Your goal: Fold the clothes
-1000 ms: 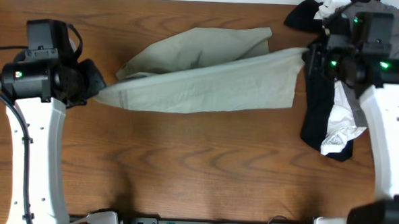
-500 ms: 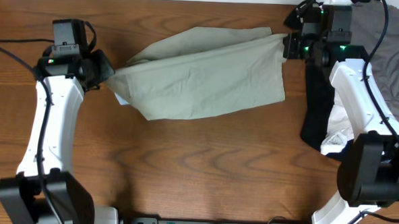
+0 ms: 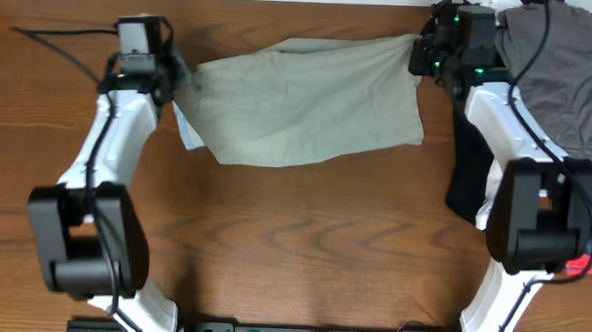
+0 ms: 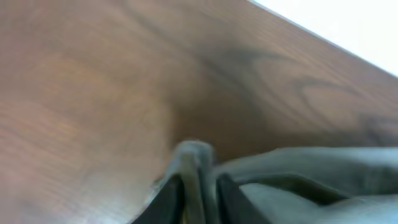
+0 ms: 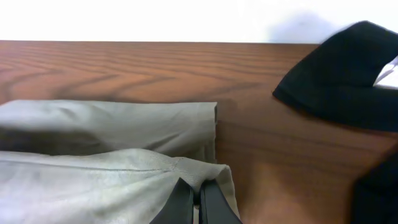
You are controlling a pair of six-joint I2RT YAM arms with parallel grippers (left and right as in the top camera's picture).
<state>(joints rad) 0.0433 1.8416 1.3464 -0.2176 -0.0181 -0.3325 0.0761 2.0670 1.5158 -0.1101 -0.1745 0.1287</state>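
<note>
Both arms have swung toward the far edge of the counter (image 3: 292, 246) over the last second, drawing the clothes (image 3: 309, 107) with them. The cloth that hung stretched between them now lies flatter, its two layers more nearly on top of each other. This pale khaki-green garment sits at the far middle of the counter, spread crosswise between the two arms, with its near edge running unevenly.

At the far right corner lies a grey garment (image 3: 561, 67), and just beside it a black garment (image 3: 468, 174) runs toward the near side, apart from the khaki cloth.

The right claw (image 3: 418, 53) is at the garment's far right corner, its fingers drawn narrow and pinching the hem. The left claw (image 3: 185, 76) is at the far left corner. A ridge of cloth stands between its fingers, but the wrist view is blurred and I cannot tell whether it is clamped. A whitish bit of lining (image 3: 187, 131) pokes out below that corner.
</note>
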